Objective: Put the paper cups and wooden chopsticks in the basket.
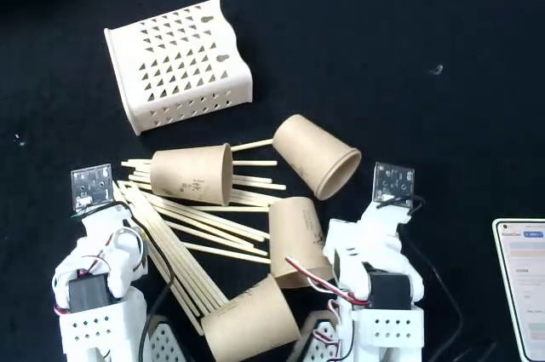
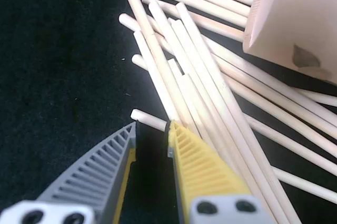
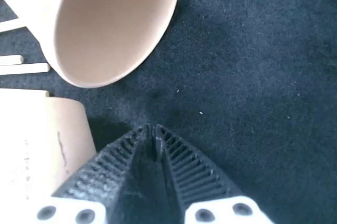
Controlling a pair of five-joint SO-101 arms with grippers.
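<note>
The white basket (image 1: 179,64) lies on its side at the back left. Four paper cups lie tipped over: one (image 1: 193,173) on the chopsticks, one (image 1: 317,155) with its mouth toward the right arm, one (image 1: 298,238) in the middle, and one (image 1: 251,321) at the front. Several wooden chopsticks (image 1: 196,234) are strewn beneath and between them. My left gripper (image 2: 151,126) is slightly open over the chopsticks (image 2: 200,76), with one stick's end at its tips. My right gripper (image 3: 154,128) is shut and empty, just short of a cup's mouth (image 3: 113,21), with another cup (image 3: 37,139) beside it.
Both arms, the left one (image 1: 98,268) and the right one (image 1: 375,272), sit folded at the table's front edge. A phone (image 1: 521,285) lies at the right edge. The black cloth (image 1: 426,81) is bare at the back right.
</note>
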